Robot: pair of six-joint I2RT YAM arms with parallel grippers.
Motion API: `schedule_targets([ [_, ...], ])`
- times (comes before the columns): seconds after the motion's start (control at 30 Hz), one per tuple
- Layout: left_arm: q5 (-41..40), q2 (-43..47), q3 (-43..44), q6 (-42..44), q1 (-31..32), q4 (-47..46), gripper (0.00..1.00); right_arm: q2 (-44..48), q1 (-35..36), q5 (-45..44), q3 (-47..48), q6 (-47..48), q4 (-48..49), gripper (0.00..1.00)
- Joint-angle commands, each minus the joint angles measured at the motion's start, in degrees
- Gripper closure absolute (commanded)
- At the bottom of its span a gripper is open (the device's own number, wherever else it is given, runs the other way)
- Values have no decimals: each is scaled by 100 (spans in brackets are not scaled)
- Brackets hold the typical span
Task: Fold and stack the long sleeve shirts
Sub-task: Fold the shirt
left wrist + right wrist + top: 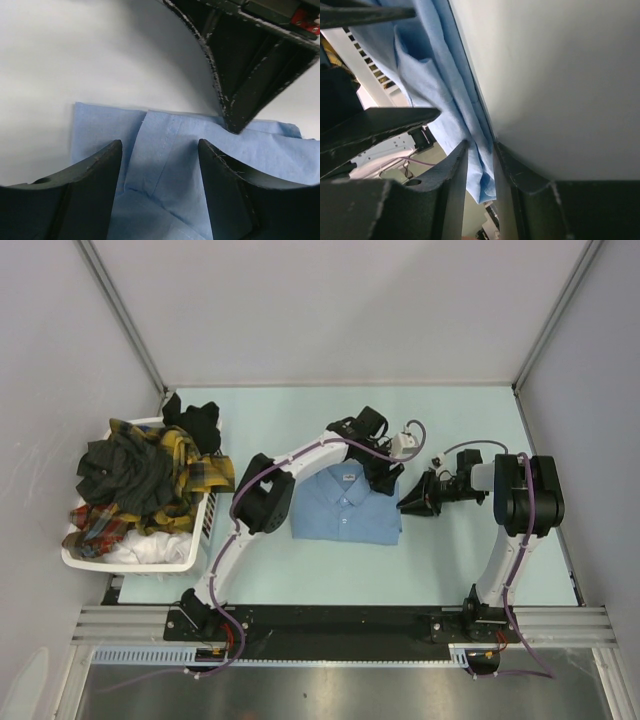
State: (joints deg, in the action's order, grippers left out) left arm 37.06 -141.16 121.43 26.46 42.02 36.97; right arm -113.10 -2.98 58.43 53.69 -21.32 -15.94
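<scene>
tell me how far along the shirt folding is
Done: the light blue shirt lies folded into a rectangle on the table. In hand: nothing yet; right gripper is part open around its edge, left gripper open above it. Left: the plaid and dark shirts piled in the basket.

A folded shirt (345, 508) is lying near the middle of the counter (290, 415), with its collar toward the far side. A basket (130, 560) is sitting at the counter's left edge, well apart from it, and a heap of shirts (150, 475) is lying inside and hanging over its far rim. The left tool (388, 478) is hanging over the folded shirt's far right corner. The right tool (405, 503) is sitting at the shirt's right edge, with that edge between its part-open fingers.
</scene>
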Motion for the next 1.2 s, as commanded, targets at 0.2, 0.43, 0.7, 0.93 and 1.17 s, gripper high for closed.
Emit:
schedule_targets([
  [0.2, 12, -122, 294, -9, 69, -181, 37, 130, -282, -368, -96, 804, -1015, 70],
  [0.43, 82, -131, 320, -79, 69, -269, 37, 7, -98, -333, -254, 893, -963, 73],
  [0.7, 100, -183, 408, -123, 69, -278, 47, -186, 35, -245, -350, 989, -963, 84],
  [0.93, 47, -192, 426, -150, 69, -226, 71, -283, 140, -87, -281, 998, -1051, 100],
  [1.17, -76, -219, 452, -219, 69, -199, 99, -213, 263, 185, -271, 990, -1139, 100],
])
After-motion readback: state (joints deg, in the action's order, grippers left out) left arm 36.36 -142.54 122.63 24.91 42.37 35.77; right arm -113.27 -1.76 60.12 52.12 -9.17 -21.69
